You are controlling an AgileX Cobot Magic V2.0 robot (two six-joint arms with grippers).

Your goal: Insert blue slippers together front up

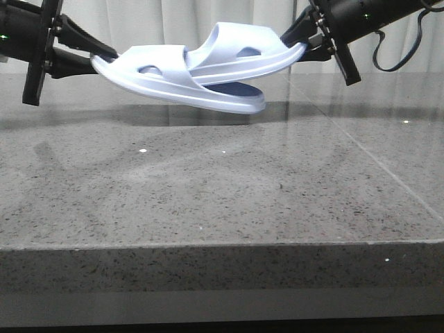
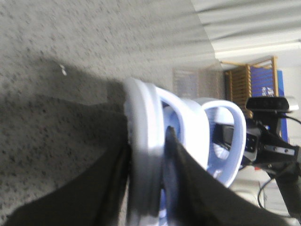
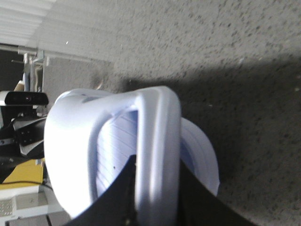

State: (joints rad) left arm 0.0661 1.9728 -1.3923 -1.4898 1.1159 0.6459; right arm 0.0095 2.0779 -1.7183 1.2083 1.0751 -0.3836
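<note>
Both blue slippers hang in the air above the grey stone table (image 1: 208, 180), toes pointing away from each other and heels overlapping. My left gripper (image 1: 97, 59) is shut on the toe of the left slipper (image 1: 208, 94), whose sole slopes down to the right. My right gripper (image 1: 302, 45) is shut on the toe of the right slipper (image 1: 236, 41), whose heel reaches in at the left slipper's strap (image 1: 166, 66). In the left wrist view my fingers (image 2: 113, 188) pinch the sole edge (image 2: 143, 122). In the right wrist view the sole edge (image 3: 157, 132) sits between my fingers (image 3: 117, 197).
The table's front edge (image 1: 222, 243) runs across the lower front view. A seam (image 1: 374, 163) crosses the table on the right. A pale curtain (image 1: 159, 21) hangs behind. A black cable loop (image 1: 399, 59) dangles from the right arm.
</note>
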